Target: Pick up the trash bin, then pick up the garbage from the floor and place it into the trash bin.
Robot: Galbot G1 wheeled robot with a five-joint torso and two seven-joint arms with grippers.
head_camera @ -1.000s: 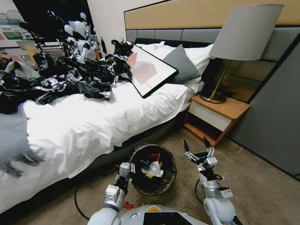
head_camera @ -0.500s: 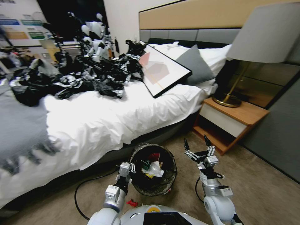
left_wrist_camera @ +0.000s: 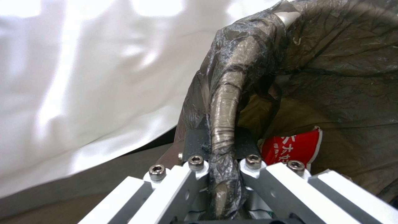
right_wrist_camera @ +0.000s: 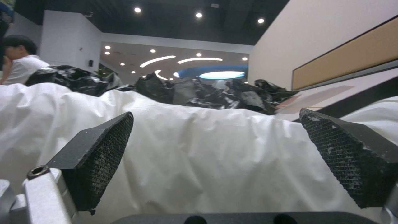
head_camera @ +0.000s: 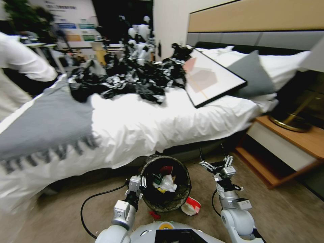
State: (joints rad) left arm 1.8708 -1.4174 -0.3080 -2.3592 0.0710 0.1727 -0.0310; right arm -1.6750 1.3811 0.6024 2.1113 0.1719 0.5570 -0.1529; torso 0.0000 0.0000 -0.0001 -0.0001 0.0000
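The left gripper point(head_camera: 139, 184) is clamped on the rim of the trash bin point(head_camera: 182, 195), one finger inside and one outside, pinching the black bag that is folded over the edge. In the left wrist view the bag-wrapped rim point(left_wrist_camera: 224, 124) passes between the two fingers point(left_wrist_camera: 195, 146). The bin hangs from that grip just to the right of the gripper, in front of the bed point(head_camera: 141, 128).

The bin is small and round, its liner crinkled and dark. Inside lie a clear bottle point(head_camera: 166, 183), a red wrapper point(left_wrist_camera: 296, 149) and some yellow scraps.

The right gripper point(head_camera: 216, 161) stands on the far side of the bin from the left one, near it but not touching, fingers spread wide and pointing up, with nothing between them. On the carpet just beside the bin, toward the right arm, lies a red-and-white wrapper point(head_camera: 191, 206). A small red scrap point(head_camera: 155, 215) lies on the floor at the bin's near side.
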